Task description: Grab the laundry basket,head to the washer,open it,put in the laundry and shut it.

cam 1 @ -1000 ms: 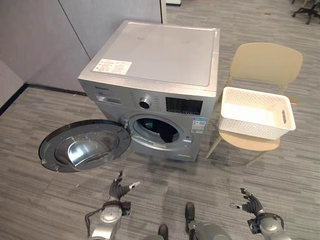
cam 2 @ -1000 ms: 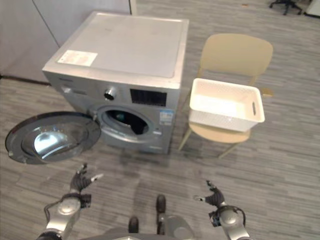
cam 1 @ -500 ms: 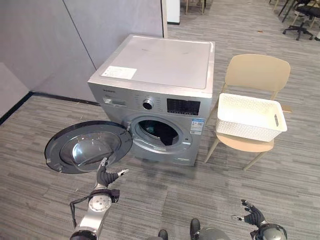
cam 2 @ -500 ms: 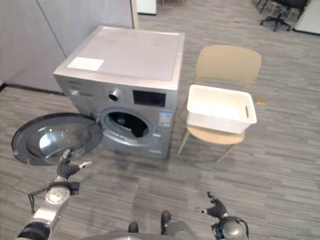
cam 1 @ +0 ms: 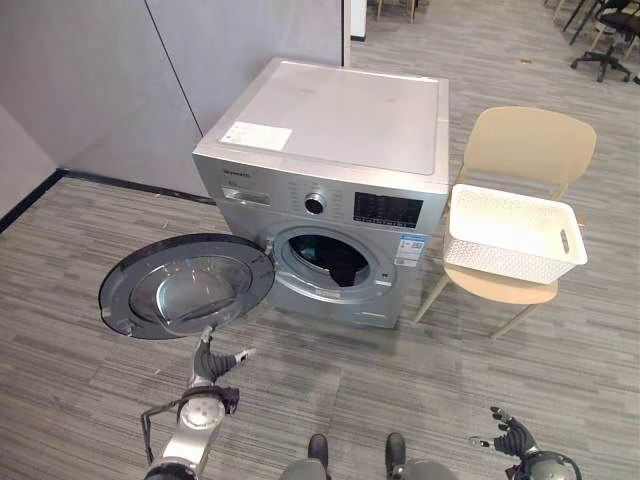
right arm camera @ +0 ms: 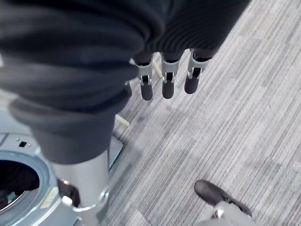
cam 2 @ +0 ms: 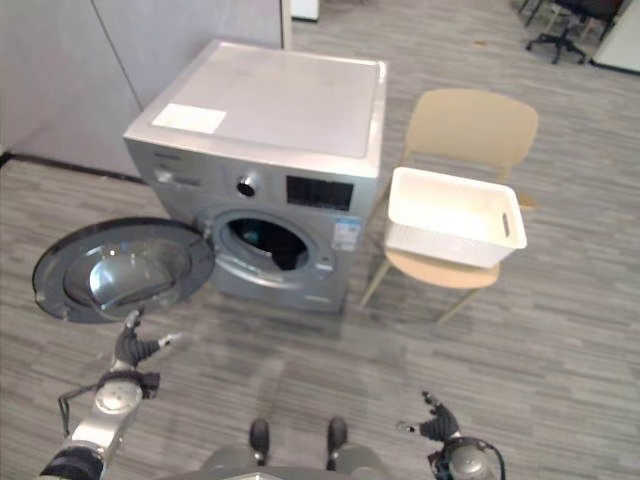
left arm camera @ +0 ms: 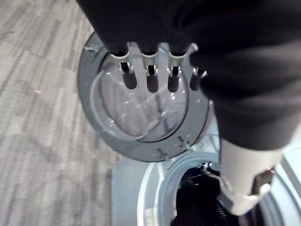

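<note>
Silver front-loading washer (cam 1: 330,150) is standing at about 12 o'clock from the robot, backing onto a grey partition wall (cam 1: 120,70). Its round door (cam 1: 187,285) is hanging fully open, swung out toward 10 o'clock, with the glass bowl facing up. Dark laundry (cam 1: 340,262) is lying inside the drum opening; in the left wrist view the same dark cloth (left arm camera: 197,197) is showing through the porthole.

White perforated laundry basket (cam 1: 512,232) is sitting on the seat of a beige chair (cam 1: 530,145) at about 2 o'clock, just beside the washer's right flank. Neither hand is touching it, and nothing can be seen inside it from this angle.

Left hand (cam 1: 212,363) is hovering low at about 10 o'clock, near the lower rim of the open door but apart from it. Fingers (left arm camera: 148,77) are extending nearly straight and spread, thumb set apart, gripping nothing.

Right hand (cam 1: 512,438) is showing at about 2 to 3 o'clock, low over the grey striped carpet (cam 1: 500,380), well apart from chair and basket. Its fingers (right arm camera: 167,84) are hanging loosely straight and are carrying nothing.

A black office chair (cam 1: 606,22) is standing far off at about 1 o'clock.
</note>
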Tool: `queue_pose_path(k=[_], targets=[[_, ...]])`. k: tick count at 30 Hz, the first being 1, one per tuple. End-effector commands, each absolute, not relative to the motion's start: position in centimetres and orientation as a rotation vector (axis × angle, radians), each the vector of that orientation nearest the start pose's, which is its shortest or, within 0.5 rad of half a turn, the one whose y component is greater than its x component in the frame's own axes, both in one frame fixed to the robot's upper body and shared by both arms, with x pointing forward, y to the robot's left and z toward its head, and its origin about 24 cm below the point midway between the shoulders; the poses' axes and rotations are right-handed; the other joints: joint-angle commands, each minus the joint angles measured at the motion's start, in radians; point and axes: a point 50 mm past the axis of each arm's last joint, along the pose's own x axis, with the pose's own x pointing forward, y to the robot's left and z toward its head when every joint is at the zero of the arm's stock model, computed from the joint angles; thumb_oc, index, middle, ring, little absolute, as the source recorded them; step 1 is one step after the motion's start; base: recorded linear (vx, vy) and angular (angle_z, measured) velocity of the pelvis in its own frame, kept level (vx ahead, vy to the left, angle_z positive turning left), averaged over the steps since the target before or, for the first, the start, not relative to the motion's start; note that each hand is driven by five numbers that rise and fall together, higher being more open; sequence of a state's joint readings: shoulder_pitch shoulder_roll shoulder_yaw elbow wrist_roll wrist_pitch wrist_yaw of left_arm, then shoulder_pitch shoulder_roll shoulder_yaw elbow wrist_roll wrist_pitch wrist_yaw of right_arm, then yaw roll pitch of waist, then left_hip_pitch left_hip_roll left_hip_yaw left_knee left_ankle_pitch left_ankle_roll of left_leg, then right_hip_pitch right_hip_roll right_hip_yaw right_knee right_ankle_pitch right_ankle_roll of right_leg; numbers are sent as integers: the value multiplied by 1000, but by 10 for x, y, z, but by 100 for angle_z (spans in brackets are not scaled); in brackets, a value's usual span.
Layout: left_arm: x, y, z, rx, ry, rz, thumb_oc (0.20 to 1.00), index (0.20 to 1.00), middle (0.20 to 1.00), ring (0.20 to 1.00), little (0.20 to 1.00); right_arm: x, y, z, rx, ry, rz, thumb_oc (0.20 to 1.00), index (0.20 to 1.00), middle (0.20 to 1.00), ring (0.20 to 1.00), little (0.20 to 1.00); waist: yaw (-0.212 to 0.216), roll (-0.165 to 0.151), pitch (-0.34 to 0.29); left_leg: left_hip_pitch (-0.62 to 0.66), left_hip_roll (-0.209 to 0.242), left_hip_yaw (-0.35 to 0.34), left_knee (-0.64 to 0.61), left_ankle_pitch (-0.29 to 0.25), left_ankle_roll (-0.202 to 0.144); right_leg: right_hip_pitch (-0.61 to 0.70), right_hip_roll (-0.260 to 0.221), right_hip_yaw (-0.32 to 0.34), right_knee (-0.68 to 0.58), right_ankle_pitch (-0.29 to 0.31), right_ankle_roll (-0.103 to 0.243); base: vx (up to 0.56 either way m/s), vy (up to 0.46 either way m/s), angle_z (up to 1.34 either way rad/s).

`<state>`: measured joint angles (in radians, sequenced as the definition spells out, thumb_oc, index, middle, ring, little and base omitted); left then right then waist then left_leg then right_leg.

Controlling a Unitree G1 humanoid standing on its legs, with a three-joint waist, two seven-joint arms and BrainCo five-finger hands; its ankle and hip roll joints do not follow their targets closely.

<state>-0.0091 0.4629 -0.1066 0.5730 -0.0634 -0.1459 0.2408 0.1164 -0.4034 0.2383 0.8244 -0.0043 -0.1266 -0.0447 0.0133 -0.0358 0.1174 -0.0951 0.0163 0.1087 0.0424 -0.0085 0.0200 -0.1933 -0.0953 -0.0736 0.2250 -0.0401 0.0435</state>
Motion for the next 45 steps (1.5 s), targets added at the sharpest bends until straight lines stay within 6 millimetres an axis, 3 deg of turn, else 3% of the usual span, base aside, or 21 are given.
queue_pose_path(k=[1,3,4,6,8,12,16,20,21,25,28,30,33,36,41,45], targets=[[232,301,-3,581,244,318,1000,1000,1000,1000,1000,155,-249,-106,-499,726,61,1000,1000,1000,1000,1000,1,-26,0,-69,-2,-26,112,2,-29,127,-15,-15,57,-19,92,134,65,-28],[239,311,16,634,176,343,1000,1000,1000,1000,1000,159,-248,-103,-514,705,84,1000,1000,1000,1000,1000,-17,-14,5,-21,-7,-30,78,-8,-31,54,-2,-28,0,16,87,167,44,-26],[239,316,26,680,145,358,1000,1000,1000,1000,1000,154,-250,-105,-518,721,80,1000,1000,1000,1000,1000,-25,-9,12,-8,-11,-42,89,-13,-35,66,-7,-28,-10,16,97,120,22,-14],[239,317,26,681,146,358,1000,1000,1000,1000,1000,154,-249,-106,-519,722,81,1000,1000,1000,1000,1000,-27,-10,13,-7,-11,-43,89,-14,-35,68,-8,-29,-10,15,97,79,15,14],[250,325,45,775,95,368,1000,1000,1000,1000,1000,147,-252,-107,-517,735,98,1000,1000,1000,1000,1000,-35,-17,-6,19,-27,-35,73,-21,-33,106,1,-23,-66,20,91,166,18,65],[264,368,85,970,111,434,1000,1000,1000,1000,1000,150,-261,-100,-561,723,127,1000,1000,1000,1000,1000,-45,-17,-30,17,-26,-21,56,-20,-40,150,6,-32,-143,26,98,43,-1,6],[282,417,142,1159,223,536,1000,1000,1000,1000,1000,166,-260,-92,-590,685,177,1000,1000,1000,1000,1000,-64,-51,0,-119,0,-14,101,-10,-44,73,15,-19,-163,66,105,-209,-79,-12],[287,430,165,1184,269,582,1000,1000,1000,1000,1000,174,-253,-88,-593,654,227,1000,1000,1000,1000,1000,-77,-90,23,-216,15,-16,144,-7,-47,-7,21,-4,-162,94,109,-162,-41,-22],[287,435,172,1149,273,621,1000,1000,1000,1000,1000,182,-246,-82,-573,607,246,1000,1000,1000,1000,1000,-82,-112,43,-261,24,-15,164,-5,-46,-45,24,1,-155,104,109,-107,-9,-32],[287,437,172,1166,298,621,1000,1000,1000,1000,1000,186,-237,-78,-551,571,275,1000,1000,1000,1000,1000,-91,-139,65,-313,28,-21,191,-8,-45,-80,26,-2,-143,106,107,-50,-2,-8],[290,437,189,1261,246,679,1000,1000,1000,1000,1000,189,-228,-72,-551,513,310,1000,1000,1000,1000,1000,-94,-169,79,-358,30,-27,209,-13,-42,-106,23,-10,-146,115,111,9,-13,6],[290,436,192,1279,226,688,1000,1000,1000,1000,1000,189,-227,-72,-548,506,310,1000,1000,1000,1000,1000,-92,-170,79,-359,28,-29,206,-13,-42,-107,22,-11,-148,116,111,41,-11,9],[299,415,218,1307,8,684,1000,1000,1000,1000,1000,189,-222,-71,-541,486,313,1000,1000,1000,1000,1000,-79,-168,81,-369,25,-35,210,-17,-44,-105,16,-16,-153,113,115,50,-4,12],[300,408,227,1329,-56,660,1000,1000,1000,1000,1000,187,-224,-71,-546,488,309,1000,1000,1000,1000,1000,-70,-164,72,-365,17,-37,206,-23,-42,-98,13,-25,-156,102,112,35,15,12],[302,404,238,1381,-75,642,1000,1000,1000,1000,1000,185,-228,-72,-557,502,311,1000,1000,1000,1000,1000,-74,-153,61,-369,11,-42,207,-26,-42,-92,9,-35,-160,97,114,12,1,2],[303,414,245,1446,10,661,1000,1000,1000,1000,1000,187,-228,-70,-564,495,318,1000,1000,1000,1000,1000,-83,-154,53,-374,11,-45,203,-22,-41,-96,11,-36,-162,103,117,6,-5,6]])
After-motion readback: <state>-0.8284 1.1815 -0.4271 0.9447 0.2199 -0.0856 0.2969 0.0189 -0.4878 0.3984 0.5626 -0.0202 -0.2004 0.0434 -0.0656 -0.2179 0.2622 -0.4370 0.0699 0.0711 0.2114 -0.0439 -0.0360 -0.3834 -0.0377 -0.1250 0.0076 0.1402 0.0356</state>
